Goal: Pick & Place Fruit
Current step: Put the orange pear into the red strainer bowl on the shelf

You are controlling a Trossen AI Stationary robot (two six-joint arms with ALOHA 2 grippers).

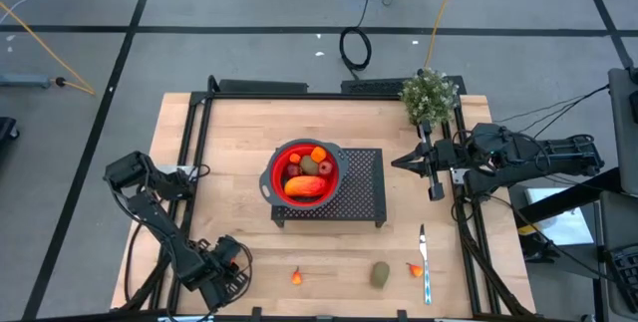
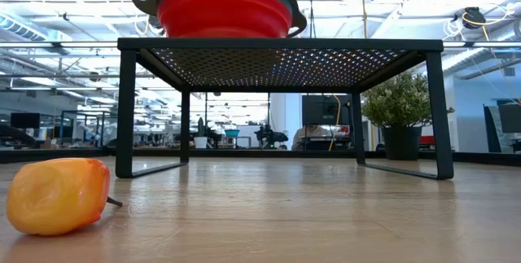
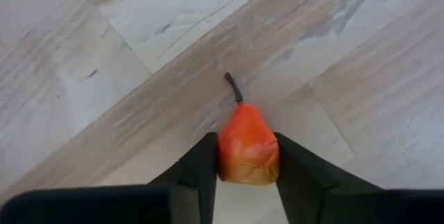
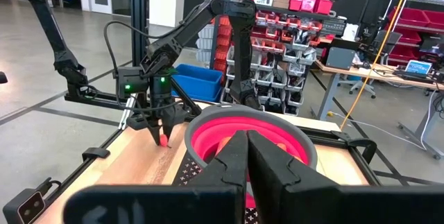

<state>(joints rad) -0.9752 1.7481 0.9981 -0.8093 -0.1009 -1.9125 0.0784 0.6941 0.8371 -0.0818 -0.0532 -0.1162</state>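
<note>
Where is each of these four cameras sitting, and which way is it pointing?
High view: above the table, looking straight down; left arm and right arm show.
Low view: at tabletop height, looking level under the black rack into the room; no robot parts.
Left wrist view: on the left arm, facing the wood; left pincer pinches an orange toy fruit.
Right wrist view: on the right arm, facing across the table; shut right pincer, left arm beyond.
Shared: high, low, right wrist views show the red bowl.
</note>
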